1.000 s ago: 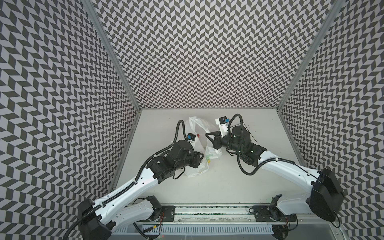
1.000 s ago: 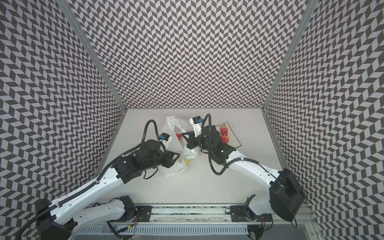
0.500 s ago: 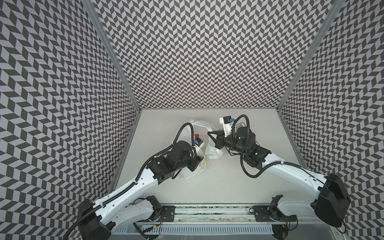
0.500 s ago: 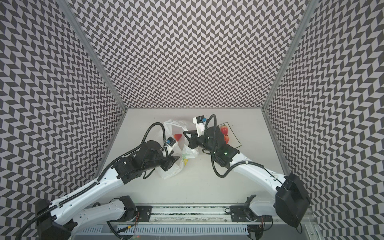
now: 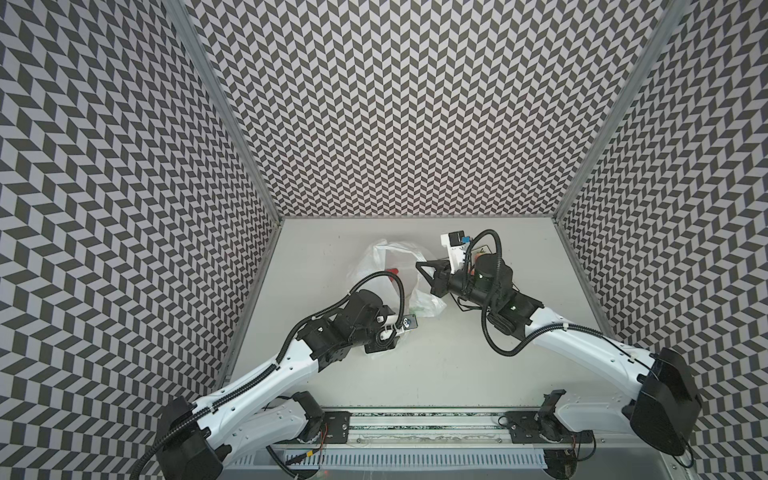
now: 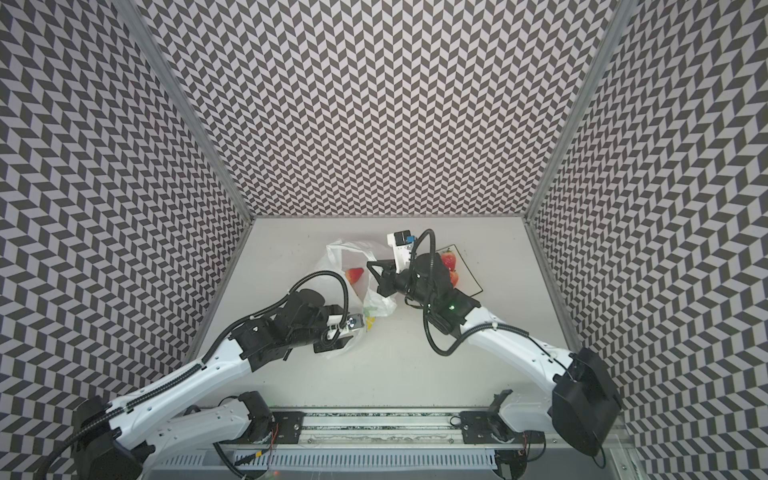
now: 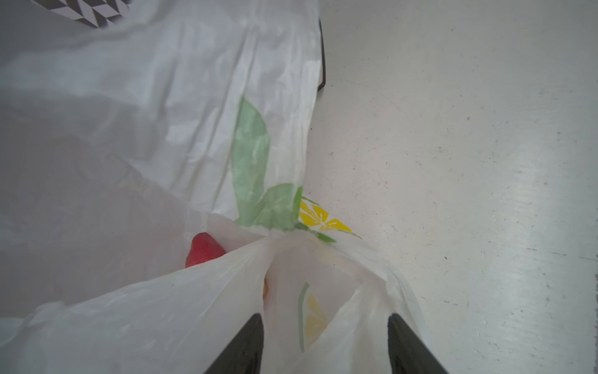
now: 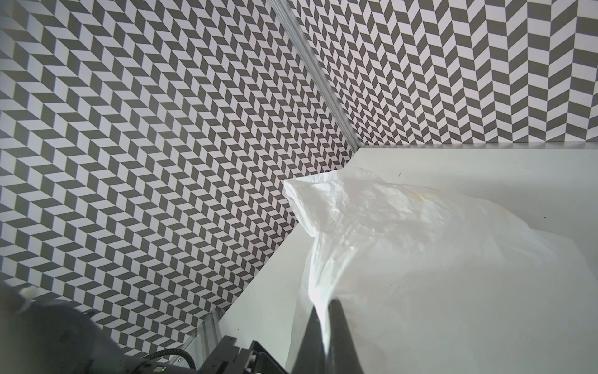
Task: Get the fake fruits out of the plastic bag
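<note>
Bag lies mid-frame on the counter, a red strawberry inside. Right pincer pinches the bag tight; left pincer is open at it. Best hold the mouth wide, then reach in slowly.

1. The bag is thin translucent white plastic film, crinkled, with a soft shine.
2. The strawberry is red plastic, smooth, a little glossy.
3. The surface is pale grey, matt, finely speckled.
4. The left gripper is black, matt.
5. The post is dull metal.
</note>
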{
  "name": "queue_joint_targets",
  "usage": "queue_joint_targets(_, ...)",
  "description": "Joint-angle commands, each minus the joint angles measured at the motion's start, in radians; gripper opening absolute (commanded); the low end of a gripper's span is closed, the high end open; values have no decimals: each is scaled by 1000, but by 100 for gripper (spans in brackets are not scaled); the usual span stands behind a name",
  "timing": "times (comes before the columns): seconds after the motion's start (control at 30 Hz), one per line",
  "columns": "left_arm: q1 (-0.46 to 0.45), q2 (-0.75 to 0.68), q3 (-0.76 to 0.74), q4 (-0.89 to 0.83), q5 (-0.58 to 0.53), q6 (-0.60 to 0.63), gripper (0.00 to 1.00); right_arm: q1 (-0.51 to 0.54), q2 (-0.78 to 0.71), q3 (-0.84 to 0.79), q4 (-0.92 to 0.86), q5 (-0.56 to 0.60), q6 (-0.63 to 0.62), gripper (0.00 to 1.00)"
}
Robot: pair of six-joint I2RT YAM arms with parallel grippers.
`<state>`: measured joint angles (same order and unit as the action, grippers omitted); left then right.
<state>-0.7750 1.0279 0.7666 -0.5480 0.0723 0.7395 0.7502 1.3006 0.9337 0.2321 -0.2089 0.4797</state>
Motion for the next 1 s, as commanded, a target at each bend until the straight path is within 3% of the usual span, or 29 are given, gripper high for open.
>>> queue_joint_targets(0.0,19,42,7,12,44,120,63,5,-41,-10,48,18,5,0)
queue_joint_targets(0.47,67,254,90,-112,133,167,68,5,-57,-24,52,31,3,0)
queue_joint_targets(0.77,72,297,103,-203,177,141,67,3,-70,-33,54,66,2,0)
queue_joint_targets(0.9,73,302,62,-187,147,120,63,3,-67,-23,55,65,-5,0)
queue_joint_targets(0.97,73,302,58,-181,139,116,54,3,-66,-22,56,70,-6,0)
